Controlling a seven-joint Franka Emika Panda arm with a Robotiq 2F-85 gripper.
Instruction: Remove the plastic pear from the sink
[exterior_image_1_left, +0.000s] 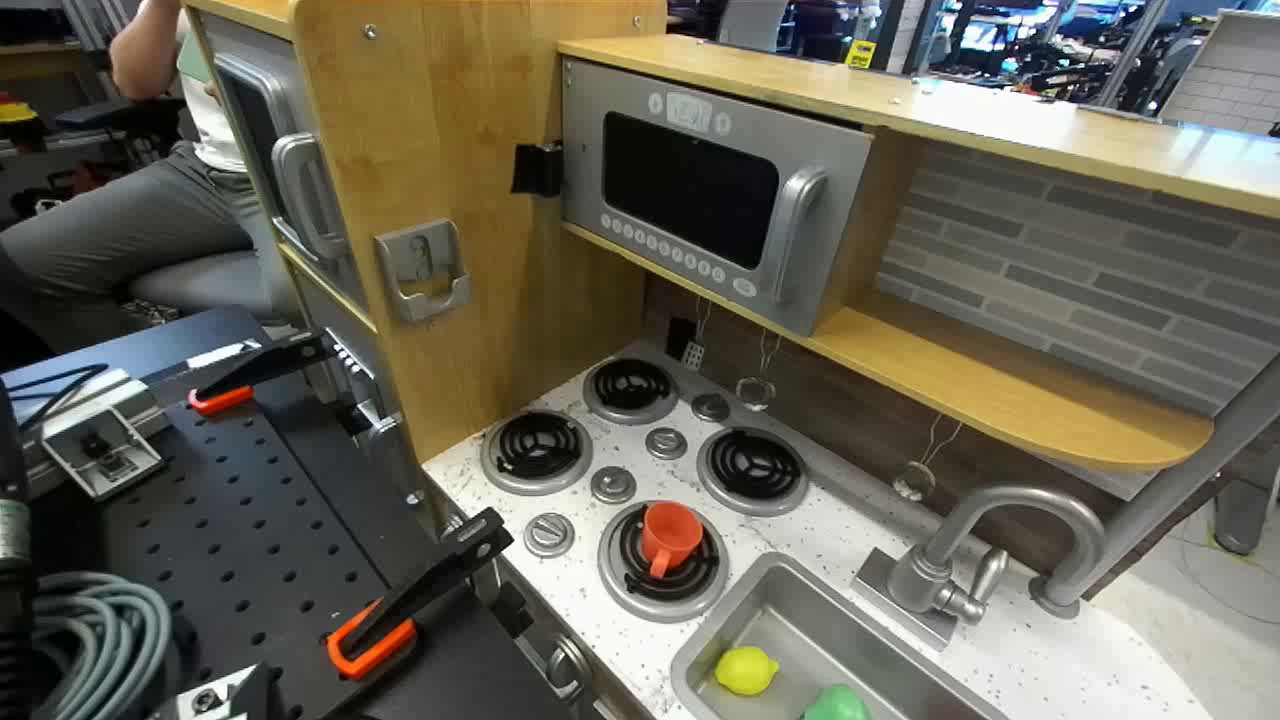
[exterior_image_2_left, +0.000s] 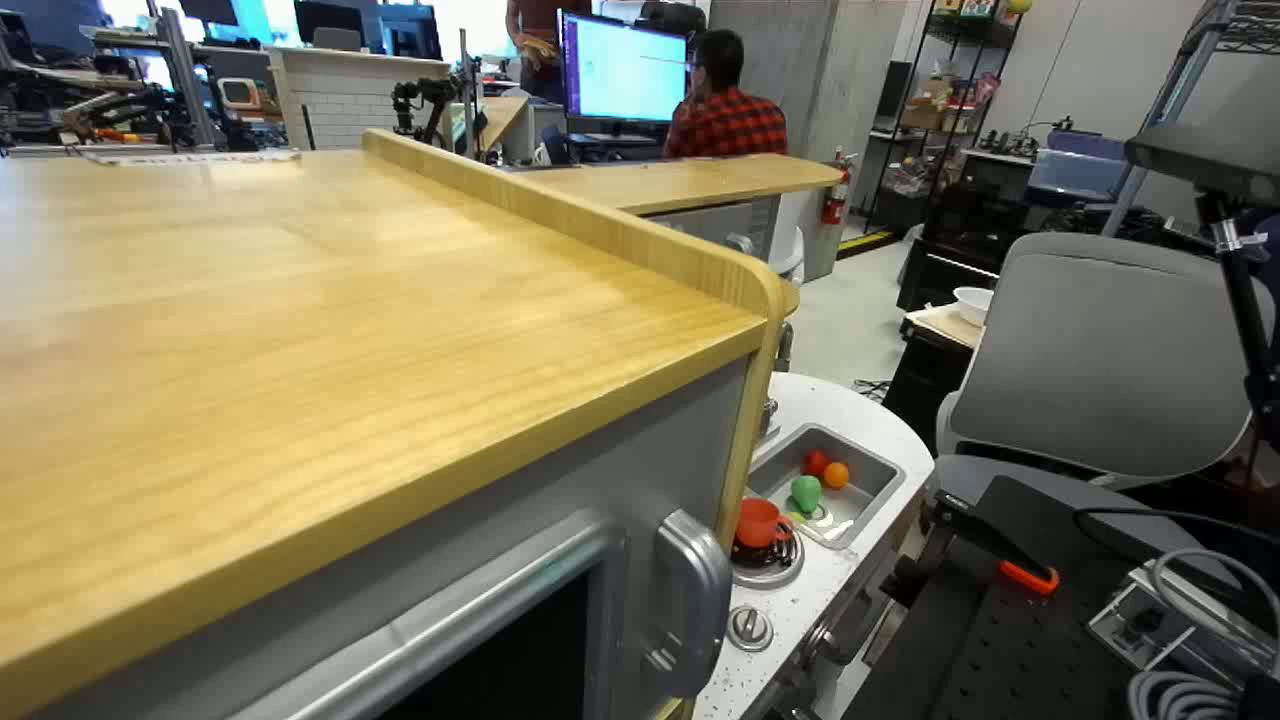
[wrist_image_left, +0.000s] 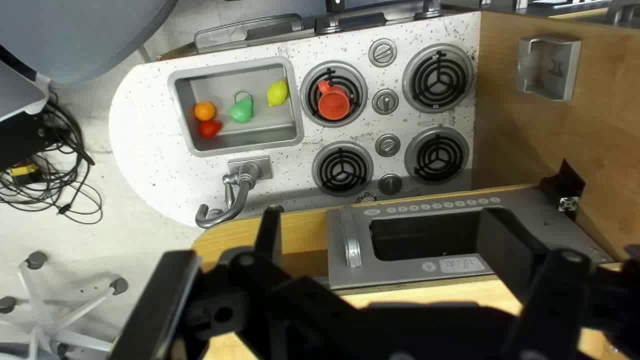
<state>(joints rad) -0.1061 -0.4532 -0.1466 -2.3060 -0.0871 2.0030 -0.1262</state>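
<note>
The green plastic pear (wrist_image_left: 242, 110) lies inside the grey sink (wrist_image_left: 235, 149), near its middle, beside the drain ring. It shows in both exterior views, cut off at the bottom edge in an exterior view (exterior_image_1_left: 838, 703) and whole in an exterior view (exterior_image_2_left: 806, 493). The sink also shows in an exterior view (exterior_image_1_left: 830, 640). My gripper (wrist_image_left: 382, 215) shows only in the wrist view. Its two black fingers are wide apart with nothing held between them. It is over the microwave side of the toy kitchen, well away from the pear.
The sink also holds a yellow lemon (wrist_image_left: 277, 93), an orange fruit (wrist_image_left: 204, 111) and a red fruit (wrist_image_left: 209, 128). A curved faucet (exterior_image_1_left: 1010, 510) stands behind it. A red cup (exterior_image_1_left: 672, 535) sits on a burner beside the sink. The microwave (exterior_image_1_left: 690, 190) and wooden shelf (exterior_image_1_left: 1000, 390) overhang the back.
</note>
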